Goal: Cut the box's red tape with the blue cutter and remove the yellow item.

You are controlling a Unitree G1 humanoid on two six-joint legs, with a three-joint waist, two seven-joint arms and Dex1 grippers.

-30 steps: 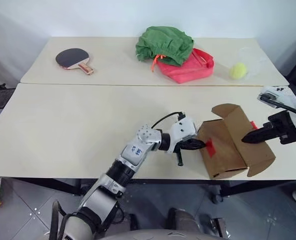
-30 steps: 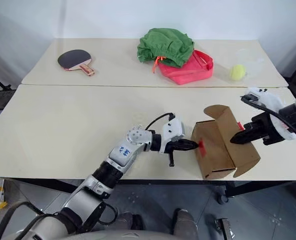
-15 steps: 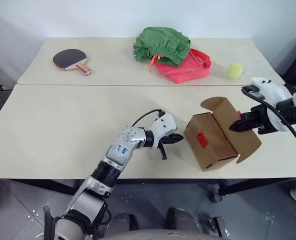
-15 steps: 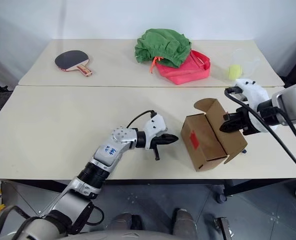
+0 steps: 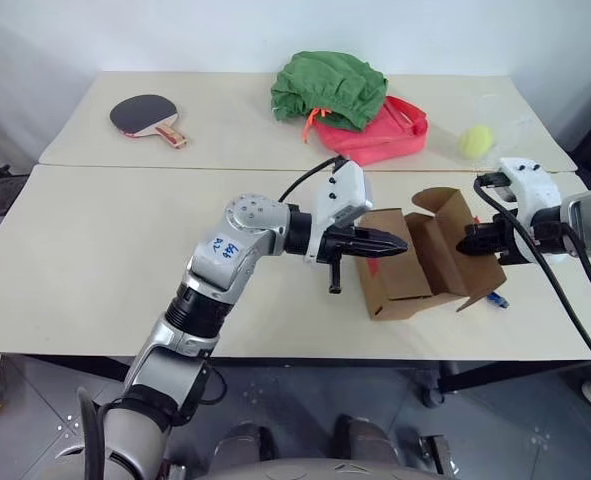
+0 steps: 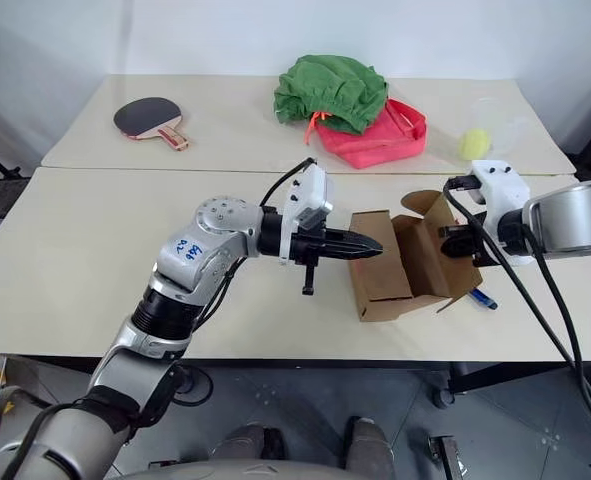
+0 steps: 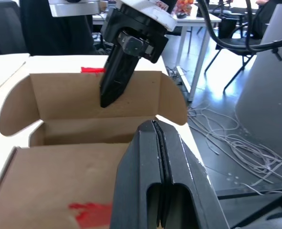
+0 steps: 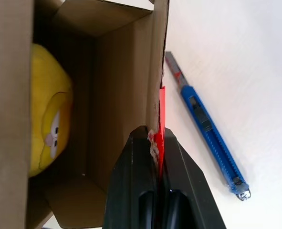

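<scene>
The cutting looks done: the box point(image 5: 407, 262) stands open on the counter point(image 5: 105, 250) near its front edge, its red tape point(image 8: 161, 114) split, and the blue cutter point(image 8: 207, 132) lies put down on the counter just beside the box. The right hand point(image 8: 156, 157) is clamped shut on the edge of the open lid flap (right where a tape remnant clings), while the left hand point(image 7: 155, 138), fingers pressed together and holding nothing, hovers over the closed end of the box. What remains, by my reading, is the removal, since the yellow plush toy point(image 8: 47, 112) sits inside the carton.
</scene>
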